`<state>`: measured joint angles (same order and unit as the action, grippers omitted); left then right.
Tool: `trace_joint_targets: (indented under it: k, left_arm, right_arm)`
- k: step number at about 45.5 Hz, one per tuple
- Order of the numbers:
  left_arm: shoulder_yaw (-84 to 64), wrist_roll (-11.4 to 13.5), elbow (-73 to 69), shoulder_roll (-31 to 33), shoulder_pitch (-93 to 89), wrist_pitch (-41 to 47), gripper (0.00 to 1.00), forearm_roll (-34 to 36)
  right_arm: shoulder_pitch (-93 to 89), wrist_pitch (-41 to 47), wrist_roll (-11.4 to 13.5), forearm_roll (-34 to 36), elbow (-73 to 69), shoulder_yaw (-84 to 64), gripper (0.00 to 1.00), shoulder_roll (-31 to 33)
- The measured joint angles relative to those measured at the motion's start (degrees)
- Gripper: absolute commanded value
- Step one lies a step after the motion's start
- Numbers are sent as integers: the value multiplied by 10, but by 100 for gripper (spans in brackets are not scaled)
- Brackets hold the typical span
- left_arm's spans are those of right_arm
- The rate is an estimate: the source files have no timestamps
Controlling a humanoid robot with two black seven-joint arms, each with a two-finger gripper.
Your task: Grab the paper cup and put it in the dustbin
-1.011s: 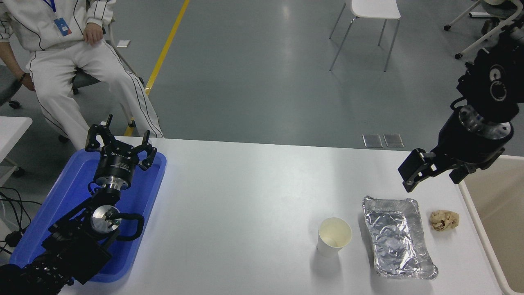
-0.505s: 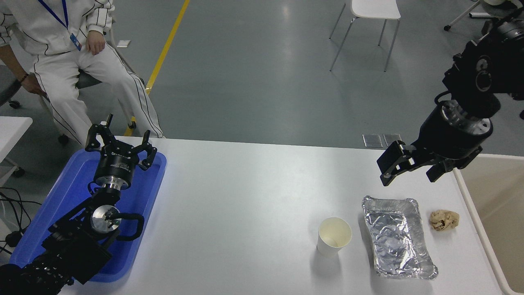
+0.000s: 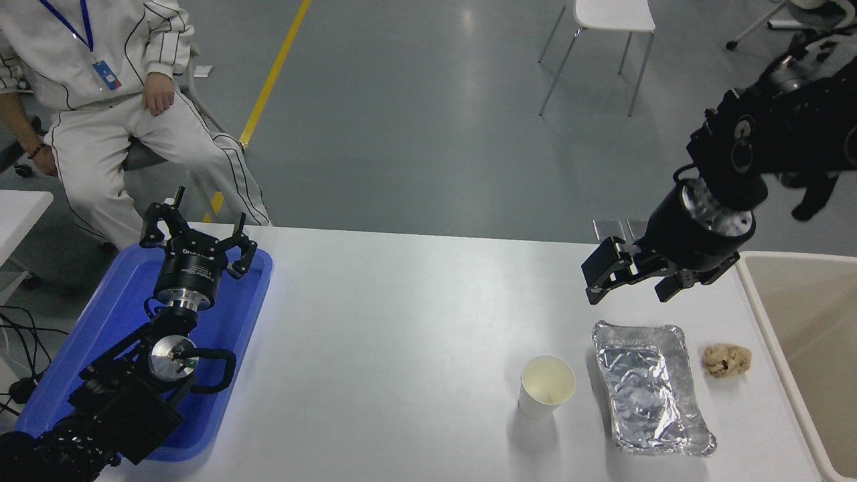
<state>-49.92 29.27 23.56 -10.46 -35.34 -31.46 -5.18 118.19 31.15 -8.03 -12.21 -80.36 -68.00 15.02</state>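
L gripper [image 3: 195, 235] parked over blue tray [image 3: 80, 375] at desk [image 3: 402, 321] lower left, fingers spread, holding nothing. Paper cup [image 3: 546, 386] upright on desk right of centre, just left of foil tray [image 3: 649, 388]; brown paper ball [image 3: 726, 359] beyond that. R gripper [image 3: 633, 278] hovers above foil tray's far end, jaws apart, empty, well clear of cup; dustbin [image 3: 803, 335] at far right edge.
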Motion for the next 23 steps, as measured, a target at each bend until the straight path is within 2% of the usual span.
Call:
trace_joint_targets:
  k: [23]
  left_arm:
    - [0, 0, 1, 0, 0, -1, 100, 0]
  right_arm:
    - [-183, -70, -1, -3, 74, 38, 97, -43]
